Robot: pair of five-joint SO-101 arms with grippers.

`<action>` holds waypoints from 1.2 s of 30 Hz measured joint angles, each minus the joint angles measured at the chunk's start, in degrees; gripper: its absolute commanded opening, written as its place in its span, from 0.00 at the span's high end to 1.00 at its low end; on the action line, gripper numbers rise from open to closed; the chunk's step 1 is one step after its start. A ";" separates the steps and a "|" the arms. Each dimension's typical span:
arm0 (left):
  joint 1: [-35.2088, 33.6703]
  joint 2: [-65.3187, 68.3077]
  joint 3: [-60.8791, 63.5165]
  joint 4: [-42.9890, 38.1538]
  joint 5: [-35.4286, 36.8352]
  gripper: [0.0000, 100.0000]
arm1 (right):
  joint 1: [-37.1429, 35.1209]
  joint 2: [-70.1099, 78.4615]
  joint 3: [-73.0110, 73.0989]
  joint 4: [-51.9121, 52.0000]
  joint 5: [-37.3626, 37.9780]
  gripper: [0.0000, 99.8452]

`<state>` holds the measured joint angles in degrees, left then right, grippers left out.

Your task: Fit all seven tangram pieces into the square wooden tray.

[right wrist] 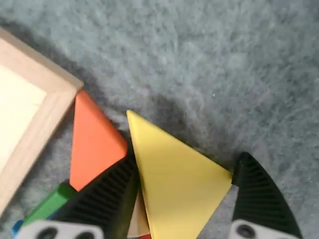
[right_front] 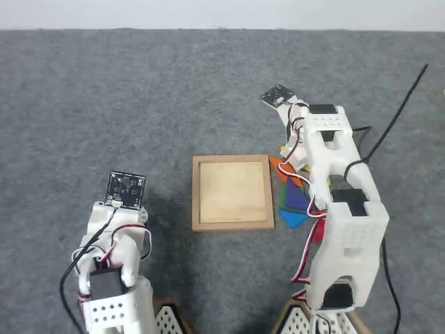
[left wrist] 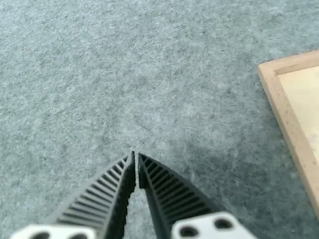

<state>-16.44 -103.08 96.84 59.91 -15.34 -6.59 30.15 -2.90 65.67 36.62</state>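
The square wooden tray lies empty at the table's middle; its corner shows in the left wrist view and the right wrist view. Just right of the tray, the right gripper is shut on a yellow triangle, one finger on its long edge and the other at its corner. Whether the triangle is off the carpet I cannot tell. An orange piece and a green piece lie beside it. Purple, blue and red pieces lie under the right arm. The left gripper is shut and empty over bare carpet, left of the tray.
Grey carpet covers the whole table. The right arm hangs over the pile of pieces and hides part of it. A black cable runs off to the far right. Open carpet lies beyond and left of the tray.
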 measured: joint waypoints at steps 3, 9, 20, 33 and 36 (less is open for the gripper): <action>0.00 0.00 0.00 0.00 0.00 0.99 | 0.88 0.00 -0.09 0.70 -0.79 0.89; 0.00 0.00 0.00 0.00 0.00 0.99 | 3.43 -0.09 -0.79 0.70 -2.64 0.96; 0.00 0.00 0.00 0.00 0.00 0.99 | 3.34 -3.43 -3.34 6.95 -9.76 0.99; 0.00 0.00 0.00 0.00 0.00 0.99 | 4.84 -8.70 0.00 13.89 0.88 0.87; 0.00 0.00 0.00 0.00 0.00 0.99 | 5.71 -8.79 4.04 14.15 2.90 0.86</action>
<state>-16.44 -103.08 96.84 59.91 -15.34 -0.88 21.36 1.14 79.82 39.52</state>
